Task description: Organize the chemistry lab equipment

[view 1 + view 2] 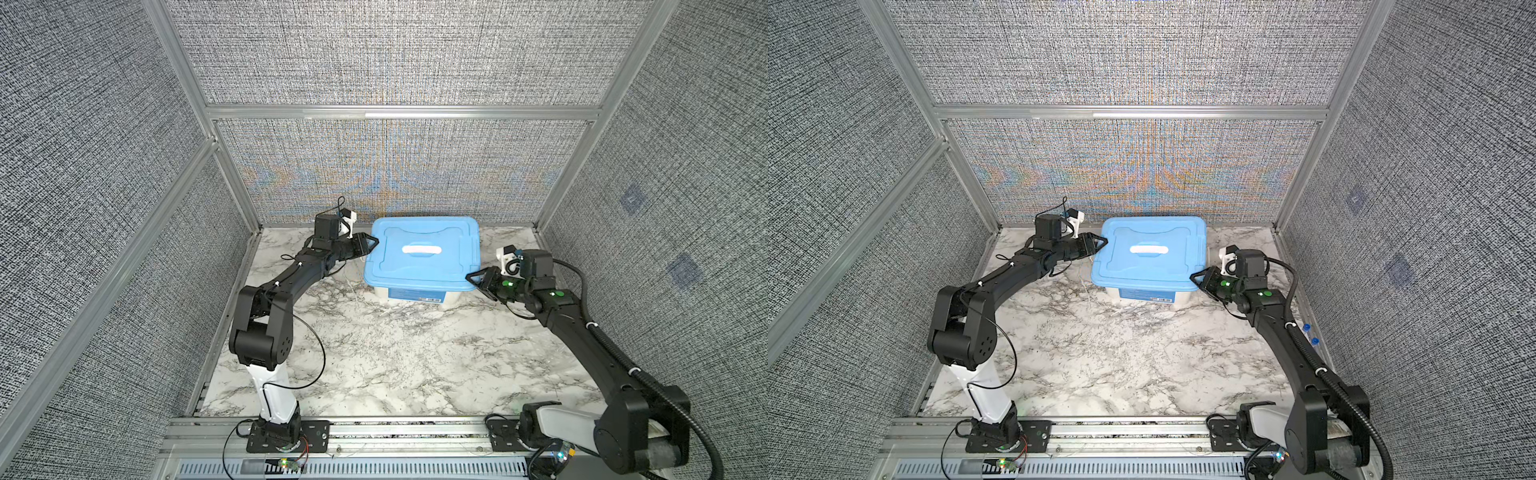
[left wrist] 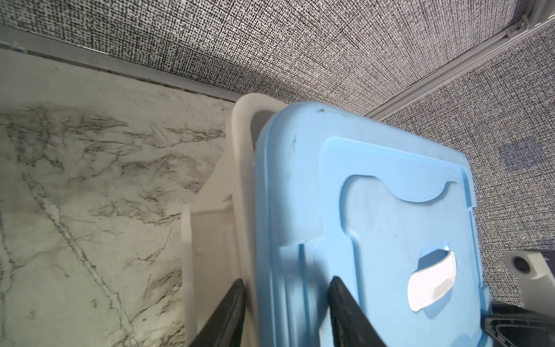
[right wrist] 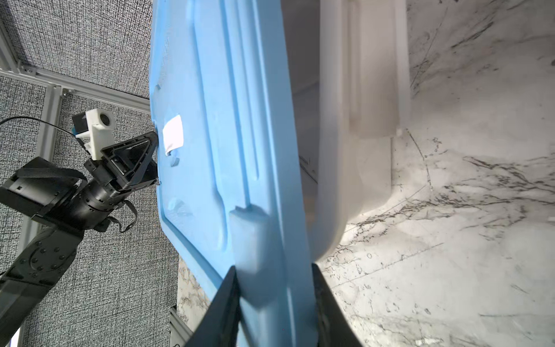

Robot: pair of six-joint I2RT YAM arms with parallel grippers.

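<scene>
Left gripper (image 1: 371,241) is pinching the blue lid's (image 1: 415,272) far corner, right gripper (image 1: 472,277) its near corner. We are judging this diagonal hold keeps it level above the white tub (image 1: 452,296). Blue-capped tubes (image 1: 1307,328) are lying by the right arm (image 1: 1279,328).

Lidded tub (image 1: 456,297) blocks the rear; table (image 1: 395,353) in front seems open.

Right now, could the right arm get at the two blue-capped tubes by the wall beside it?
Probably not yet. The right gripper is clamped on a corner of the blue lid, and the blue-capped tubes lie close beside its forearm, so it would need to let go and fold back.
</scene>
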